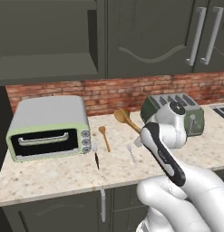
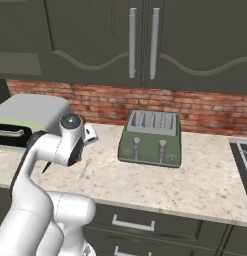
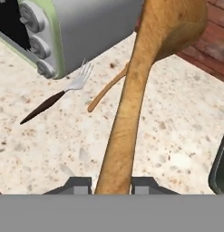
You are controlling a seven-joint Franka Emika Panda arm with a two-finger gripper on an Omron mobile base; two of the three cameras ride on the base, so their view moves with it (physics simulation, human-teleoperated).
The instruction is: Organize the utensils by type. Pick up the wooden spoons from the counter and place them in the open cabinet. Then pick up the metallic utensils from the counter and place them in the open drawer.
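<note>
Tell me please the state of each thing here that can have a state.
long wooden spoon: gripped at the handle.
tool: shut on long wooden spoon.
small wooden spoon: lying on counter.
silver fork: lying on counter.
upper cabinet: open.
toaster oven: door closed.

A home kitchen: a speckled stone counter [image 1: 54, 174] runs below dark wall cabinets [image 1: 149, 36] with bar handles, backed by red brick [image 1: 109, 93]. A toaster oven [image 1: 49, 127], a green toaster [image 2: 151, 139] and a stove edge [image 2: 242, 155] sit along it.
</note>
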